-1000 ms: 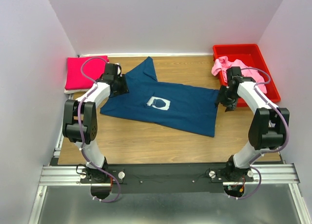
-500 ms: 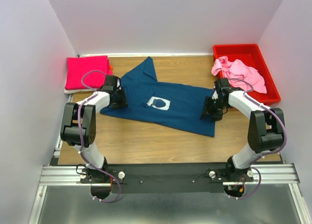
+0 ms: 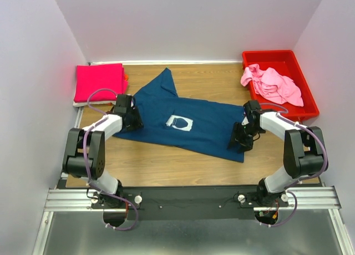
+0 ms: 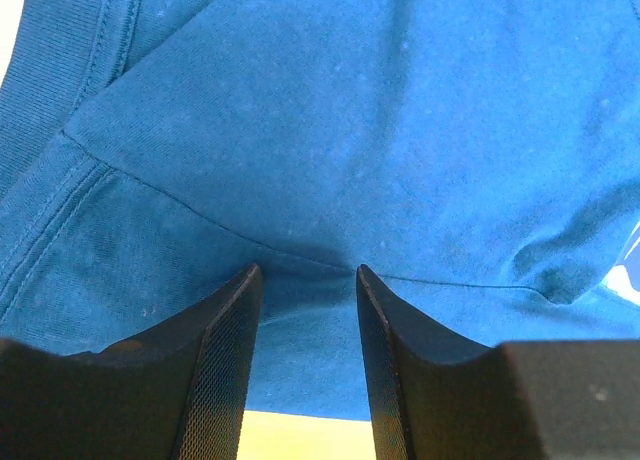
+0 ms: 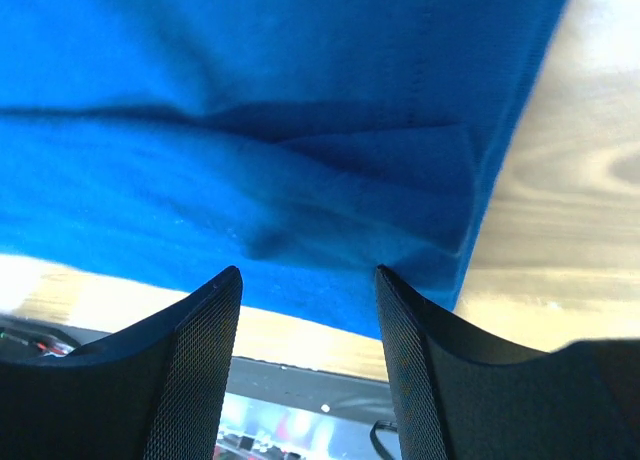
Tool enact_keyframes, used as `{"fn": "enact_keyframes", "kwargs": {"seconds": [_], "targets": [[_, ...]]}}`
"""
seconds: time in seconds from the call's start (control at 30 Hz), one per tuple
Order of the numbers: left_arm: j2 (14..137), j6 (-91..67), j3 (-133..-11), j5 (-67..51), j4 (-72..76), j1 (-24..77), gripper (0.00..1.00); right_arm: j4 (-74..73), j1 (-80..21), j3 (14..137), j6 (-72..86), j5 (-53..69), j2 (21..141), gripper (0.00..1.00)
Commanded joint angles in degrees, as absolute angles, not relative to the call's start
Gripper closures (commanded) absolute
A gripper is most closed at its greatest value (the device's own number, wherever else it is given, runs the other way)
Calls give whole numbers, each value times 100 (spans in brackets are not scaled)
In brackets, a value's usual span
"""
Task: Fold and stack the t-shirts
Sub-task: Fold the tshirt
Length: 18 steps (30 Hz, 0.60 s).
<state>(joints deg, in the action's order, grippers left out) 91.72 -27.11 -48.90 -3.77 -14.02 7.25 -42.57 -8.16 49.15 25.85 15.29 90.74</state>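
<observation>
The navy t-shirt (image 3: 191, 115) lies spread flat across the middle of the wooden desk (image 3: 166, 161), its white print (image 3: 179, 122) facing up and one sleeve pointing to the far edge. The left claw (image 3: 132, 120) sits low on the shirt's left end; from its wrist camera the claw (image 4: 305, 275) is partly spread, both fingers (image 4: 225, 360) meeting the blue cloth where a crease runs across their tips. The right claw (image 3: 239, 142) is down at the shirt's near right corner, and it (image 5: 308, 275) too stands parted, with rumpled fabric and the hem between its tips and bare wood to one side. A folded magenta t-shirt (image 3: 99, 82) rests at the far left corner. A crumpled light pink t-shirt (image 3: 272, 82) lies in the red bin (image 3: 310, 106) at the far right.
</observation>
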Motion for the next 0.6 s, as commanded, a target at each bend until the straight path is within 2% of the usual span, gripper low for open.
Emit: {"fn": "enact_keyframes", "kwargs": {"seconds": [0.0,0.17,0.33,0.57], "targets": [[8738,-3189,-4185,-237,-2267,738,49,-4956,-853,4640,2865,660,9299,36],[7973,-3375,-4130,-237,-2767,738,49,-5291,-844,4745,2909,598,9194,35],[7489,-3244,-4490,-457,-3032,738,49,-5650,-852,5702,2655,475,9175,33],[7979,-2796,-5553,-905,-2207,738,49,-5608,-852,7206,2347,659,9922,33]]}}
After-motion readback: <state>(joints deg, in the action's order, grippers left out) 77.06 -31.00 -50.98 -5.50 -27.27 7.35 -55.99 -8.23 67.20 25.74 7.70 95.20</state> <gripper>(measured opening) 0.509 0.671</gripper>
